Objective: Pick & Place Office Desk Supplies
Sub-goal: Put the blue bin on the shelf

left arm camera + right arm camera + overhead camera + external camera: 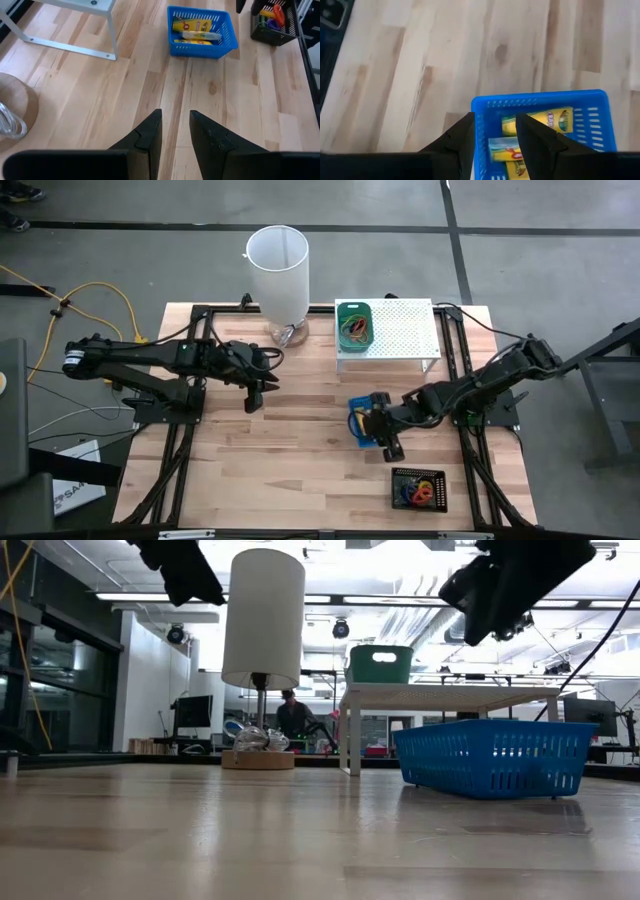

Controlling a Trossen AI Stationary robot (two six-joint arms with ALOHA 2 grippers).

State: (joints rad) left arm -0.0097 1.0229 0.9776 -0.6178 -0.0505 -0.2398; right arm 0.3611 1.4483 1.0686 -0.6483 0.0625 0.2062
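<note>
Nearby, the right gripper (pixel 494 131), fingers spread, hangs over the blue tray (pixel 360 423) of yellow packets (pixel 196 35); beyond it, the white stand (pixel 388 332); left gripper (pixel 175 131) spread too, well apart.

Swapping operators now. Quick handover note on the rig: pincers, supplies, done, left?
Left pincer: open, empty, raised over bare wood near the lamp base.
Right pincer: open, holding nothing, hanging at the blue tray's near wall.
Supplies: yellow packets in the blue tray; rubber bands in the green tray on the white stand; scissors in the black tray.
Done: no loose items visible on the table.
Left: unclear; possibly only retracting the arms.
</note>
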